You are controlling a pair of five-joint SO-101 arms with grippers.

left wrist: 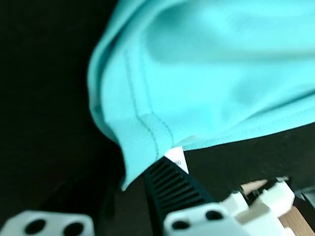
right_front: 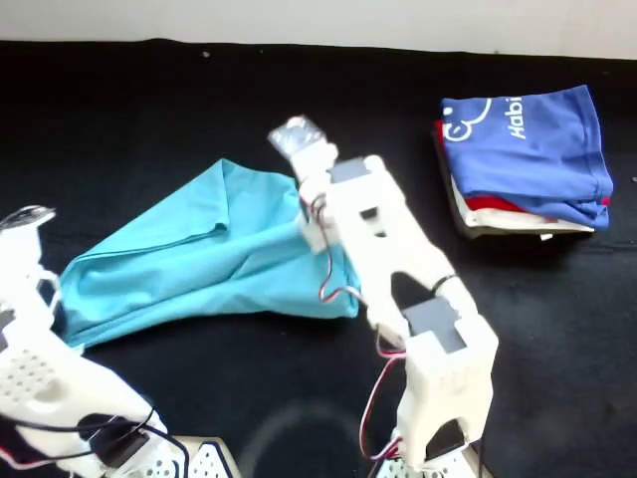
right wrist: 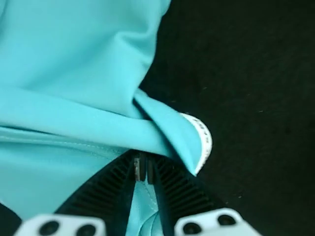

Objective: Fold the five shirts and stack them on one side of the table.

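A teal shirt (right_front: 199, 259) lies spread over the black table (right_front: 149, 119), left of centre. My right gripper (right_front: 302, 189) is at the shirt's far right edge. In the right wrist view that gripper (right wrist: 142, 167) is shut on a fold of the teal shirt (right wrist: 74, 73). My left gripper (right_front: 52, 299) is at the shirt's near left corner. In the left wrist view it (left wrist: 138, 172) pinches the hemmed corner of the teal shirt (left wrist: 206, 73), and one ribbed finger (left wrist: 172, 189) presses against the cloth. A stack of folded shirts (right_front: 523, 159), blue on top, sits at the right.
The right arm's white body (right_front: 398, 279) stretches from the near edge across the shirt's right side. Bare black cloth lies between the teal shirt and the folded stack, and along the far edge (right_front: 299, 45).
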